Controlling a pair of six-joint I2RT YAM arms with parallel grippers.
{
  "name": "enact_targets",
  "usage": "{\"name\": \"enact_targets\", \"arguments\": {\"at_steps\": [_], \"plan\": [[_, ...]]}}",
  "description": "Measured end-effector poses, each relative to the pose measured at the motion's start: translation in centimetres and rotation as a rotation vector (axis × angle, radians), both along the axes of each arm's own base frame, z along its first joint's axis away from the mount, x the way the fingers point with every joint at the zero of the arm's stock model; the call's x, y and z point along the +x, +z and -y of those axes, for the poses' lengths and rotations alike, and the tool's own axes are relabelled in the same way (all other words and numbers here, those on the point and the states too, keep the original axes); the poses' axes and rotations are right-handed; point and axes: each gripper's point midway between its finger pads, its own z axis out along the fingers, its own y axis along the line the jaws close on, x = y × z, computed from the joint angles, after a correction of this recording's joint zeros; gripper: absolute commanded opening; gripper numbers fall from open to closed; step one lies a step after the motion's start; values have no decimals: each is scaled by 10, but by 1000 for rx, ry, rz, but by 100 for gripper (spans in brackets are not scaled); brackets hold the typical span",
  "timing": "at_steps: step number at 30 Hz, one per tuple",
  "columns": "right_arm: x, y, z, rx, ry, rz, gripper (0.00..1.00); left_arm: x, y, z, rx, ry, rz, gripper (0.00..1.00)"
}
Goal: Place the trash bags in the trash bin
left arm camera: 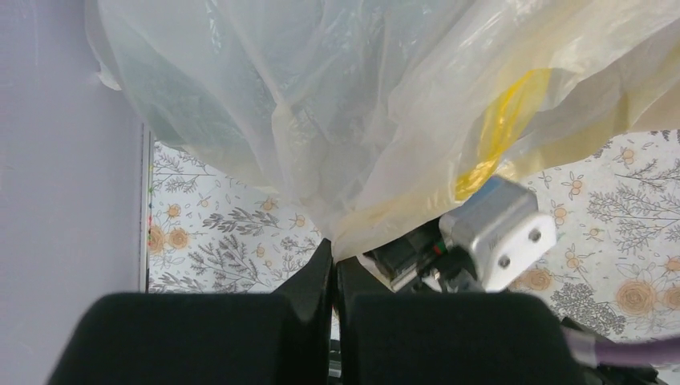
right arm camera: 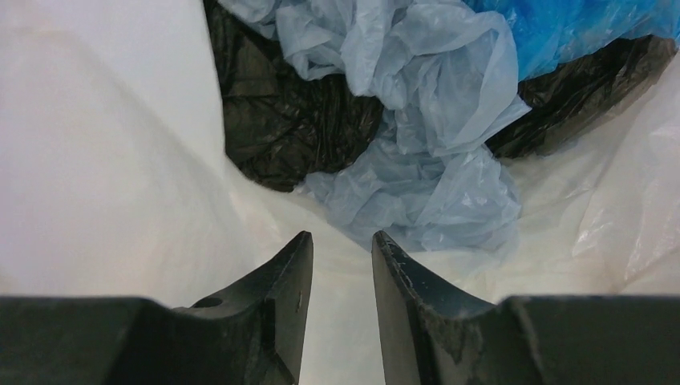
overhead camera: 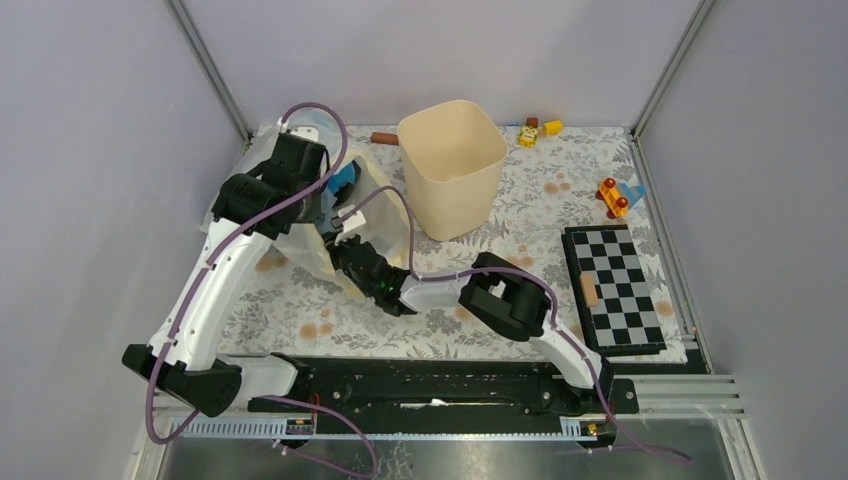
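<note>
Meanwhile, the left gripper point(left arm camera: 333, 261) pinches the big clear bag point(left arm camera: 321, 104) and the right gripper point(right arm camera: 341, 249) sits part open inside it.

From above, the cream bin point(overhead camera: 452, 170) stands upright on the flowered table point(overhead camera: 530, 215), just right of the big clear bag, and both arms reach to that bag at the far left. On the left wrist view, the two fingers are pressed together on a fold of the clear and pale-yellow film. On the right wrist view, the fingers stand a moderate gap apart with nothing between them. The crumpled light-blue trash bag point(right arm camera: 425, 160) lies just ahead of the tips inside the big clear bag, over black plastic point(right arm camera: 297, 120) and beside brighter blue plastic point(right arm camera: 577, 28). Whether a tip touches it cannot be told.
</note>
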Motion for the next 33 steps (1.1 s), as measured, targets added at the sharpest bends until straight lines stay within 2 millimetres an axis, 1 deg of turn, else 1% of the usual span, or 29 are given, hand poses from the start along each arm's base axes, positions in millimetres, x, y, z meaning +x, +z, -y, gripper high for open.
{"name": "enact_targets", "arguments": {"at_steps": [3,5,6,7,8,10,11,14,16,18,20,22,23,24,25,27,29,30,31,33], "plan": [[14,-3,-4,17,-25,-18,40,-2,-1,-5,20,14,4,0],[30,-2,-3,47,-48,-51,43,-4,-4,-9,33,23,2,0],[37,-1,-3,62,-56,-64,46,-5,-5,-10,39,27,1,0],[46,2,-1,79,-68,-80,51,-5,-6,-12,44,31,1,0],[58,6,1,95,-78,-94,58,-5,-7,-12,47,34,3,0],[83,14,11,128,-115,-111,69,-2,-7,-12,48,38,11,0],[90,17,14,138,-127,-115,76,-1,-7,-12,47,40,19,0],[111,21,28,160,-168,-130,91,4,-9,-11,45,44,34,0],[122,18,37,169,-195,-156,95,7,-9,-11,45,48,45,0],[130,16,43,172,-216,-180,95,9,-10,-10,45,49,53,0],[138,19,47,187,-231,-194,95,12,-8,-10,43,49,66,0],[147,28,47,210,-240,-195,88,14,-6,-9,40,49,79,0],[152,38,44,233,-241,-189,82,15,-5,-9,40,50,85,0],[156,44,42,249,-242,-183,74,16,-5,-9,41,50,89,0],[159,50,39,264,-241,-180,64,17,-4,-9,41,51,92,0],[164,62,35,295,-237,-168,41,19,-4,-9,40,55,105,0],[166,68,31,311,-233,-161,16,21,-8,-9,41,57,108,0],[166,69,30,315,-232,-163,7,21,-10,-9,43,57,105,0],[166,68,31,311,-232,-163,0,22,-13,-9,46,58,102,0],[165,65,31,308,-230,-167,0,22,-19,-9,49,59,99,0]]}}
